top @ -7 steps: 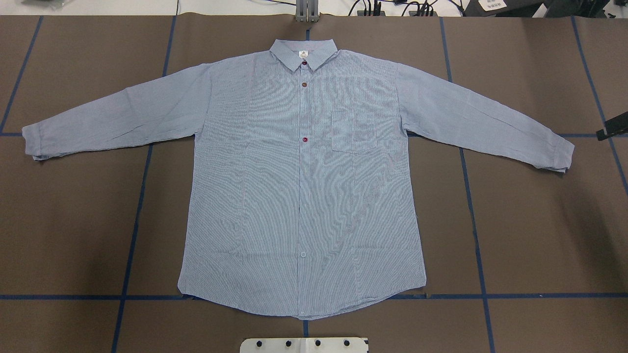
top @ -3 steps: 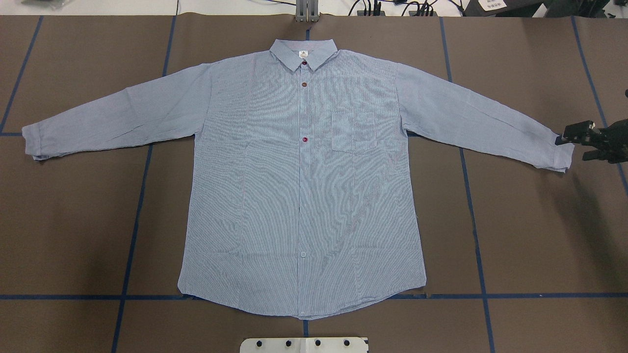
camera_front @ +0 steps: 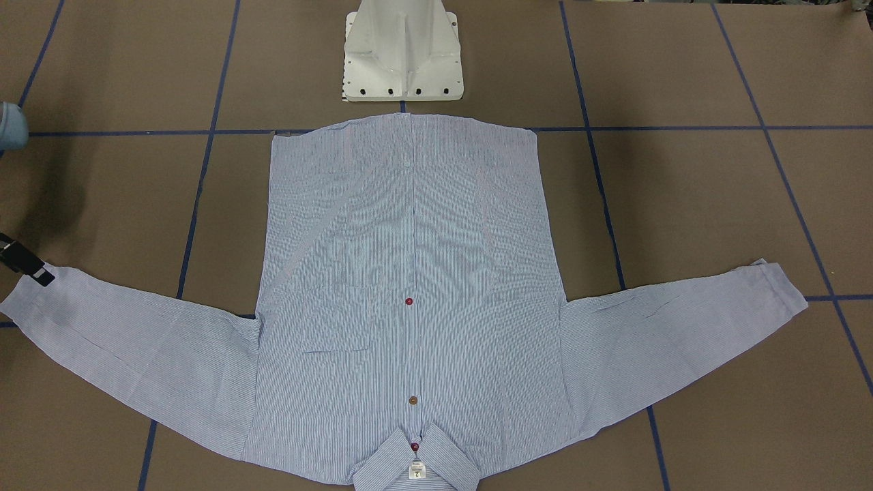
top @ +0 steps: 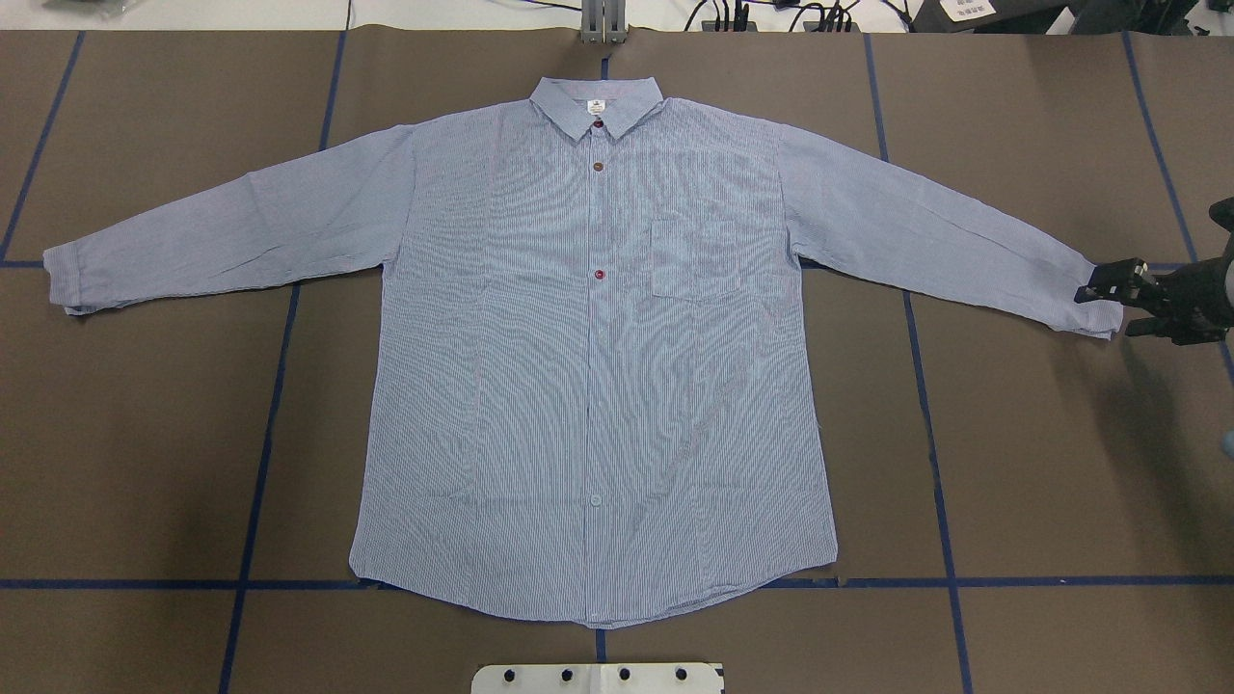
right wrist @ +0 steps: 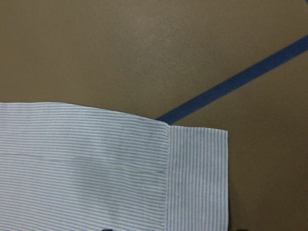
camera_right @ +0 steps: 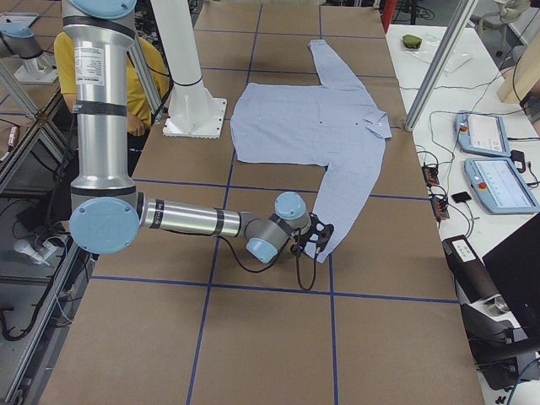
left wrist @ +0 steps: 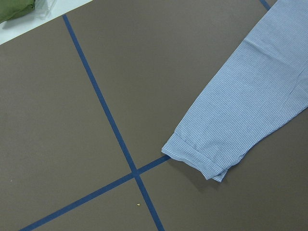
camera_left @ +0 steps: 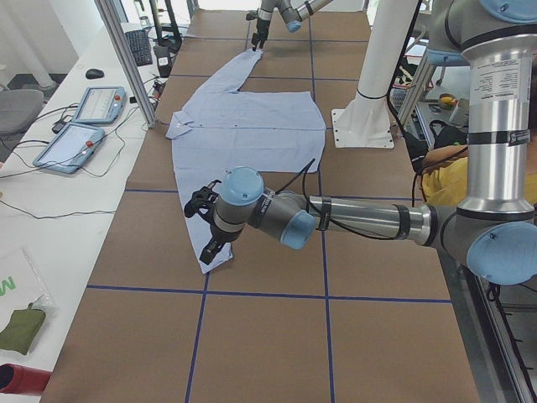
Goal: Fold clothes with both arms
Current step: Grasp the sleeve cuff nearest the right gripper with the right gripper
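Observation:
The light blue striped shirt (top: 588,366) lies flat and face up, buttoned, sleeves spread, collar (top: 596,101) at the far side. My right gripper (top: 1109,310) is open, low at the end of the right cuff (top: 1099,308), with one finger over the cuff's edge. It also shows at the left edge of the front view (camera_front: 34,271). The right wrist view shows that cuff (right wrist: 197,178) close up. My left gripper (camera_left: 205,222) shows only in the left side view, above the left cuff (left wrist: 197,156); it is open.
The white pedestal base (camera_front: 402,51) stands just behind the shirt's hem. Blue tape lines (top: 260,434) cross the brown table cover. Two tablets (camera_right: 489,156) and cables lie beyond the collar side. A green pouch (left wrist: 17,8) lies off the cover's corner.
My right gripper came in from the right edge and moved left and down to the right cuff. The shirt has not moved.

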Controlling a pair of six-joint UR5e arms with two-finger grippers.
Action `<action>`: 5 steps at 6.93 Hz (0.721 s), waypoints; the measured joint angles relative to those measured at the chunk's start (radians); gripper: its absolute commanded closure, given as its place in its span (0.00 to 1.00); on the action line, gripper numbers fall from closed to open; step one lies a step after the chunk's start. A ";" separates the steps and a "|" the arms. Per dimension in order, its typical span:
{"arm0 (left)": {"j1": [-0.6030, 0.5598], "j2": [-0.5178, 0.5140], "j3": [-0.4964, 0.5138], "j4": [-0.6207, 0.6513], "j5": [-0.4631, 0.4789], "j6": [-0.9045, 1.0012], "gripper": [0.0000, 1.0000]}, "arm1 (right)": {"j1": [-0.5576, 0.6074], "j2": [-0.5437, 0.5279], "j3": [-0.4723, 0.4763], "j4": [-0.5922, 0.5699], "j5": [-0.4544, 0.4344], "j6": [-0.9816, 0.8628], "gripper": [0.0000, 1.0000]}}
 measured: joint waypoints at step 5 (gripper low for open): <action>-0.003 0.009 -0.016 0.002 -0.003 0.000 0.01 | -0.013 -0.036 0.011 0.005 -0.001 0.046 1.00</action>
